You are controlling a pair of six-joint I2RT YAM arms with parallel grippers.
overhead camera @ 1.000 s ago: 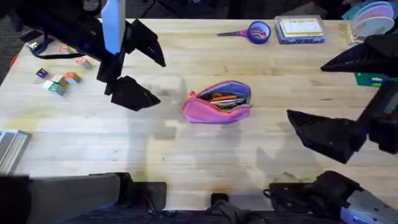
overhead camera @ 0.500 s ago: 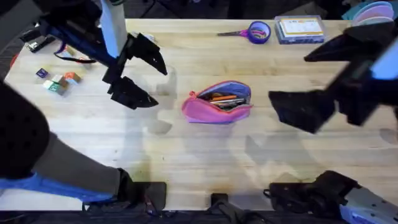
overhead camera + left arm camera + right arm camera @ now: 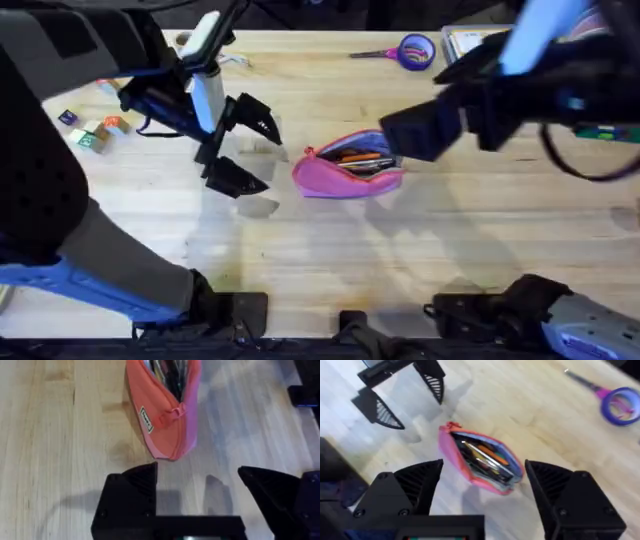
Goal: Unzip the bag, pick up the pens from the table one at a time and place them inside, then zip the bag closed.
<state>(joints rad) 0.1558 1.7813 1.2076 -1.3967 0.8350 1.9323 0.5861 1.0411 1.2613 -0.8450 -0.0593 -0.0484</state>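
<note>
pens (image 3: 352,158) already inside the unzipped bag (image 3: 345,176), mid-surface (image 3: 300,250). closing step in hand: left hand (image 3: 243,148) open just left, right hand (image 3: 482,487) open above. next, pinching the zip pull (image 3: 176,411) while bracing the far end.

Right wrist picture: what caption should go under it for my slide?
Open right gripper hovers above the unzipped pink bag full of pens, open left gripper beyond.
</note>
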